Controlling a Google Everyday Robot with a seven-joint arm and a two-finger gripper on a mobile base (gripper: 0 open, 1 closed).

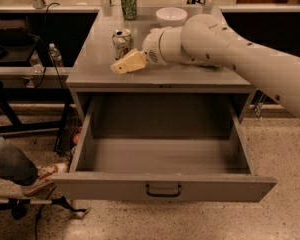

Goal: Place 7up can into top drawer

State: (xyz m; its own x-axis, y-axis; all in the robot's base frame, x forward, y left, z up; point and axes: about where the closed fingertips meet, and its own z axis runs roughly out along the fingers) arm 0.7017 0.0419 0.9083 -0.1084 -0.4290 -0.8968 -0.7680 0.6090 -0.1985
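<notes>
**Gripper beside the 7up can, drawer open**

The 7up can (122,43) stands upright on the counter (200,76), in its left half, near the front edge. It is not in the top drawer (215,186).

The gripper (121,66) is low over the counter, just beside the can on the side facing the front edge. Its tan tip points toward the front-left corner. Whether it touches the can cannot be told; the pincer is wide open and holds nothing that can be seen. The white arm reaches in from the right, crossing the counter's right edge.

The top drawer is pulled out below the front edge, showing a bare grey floor. Its front panel carries 1 dark bar handle (163,190) at the centre.

Near the back edge stand 1 darker green can (129,3), toward the back-left corner, and 1 white bowl (171,16) near the middle. A water bottle (54,55) stands on a shelf beyond the left edge.
</notes>
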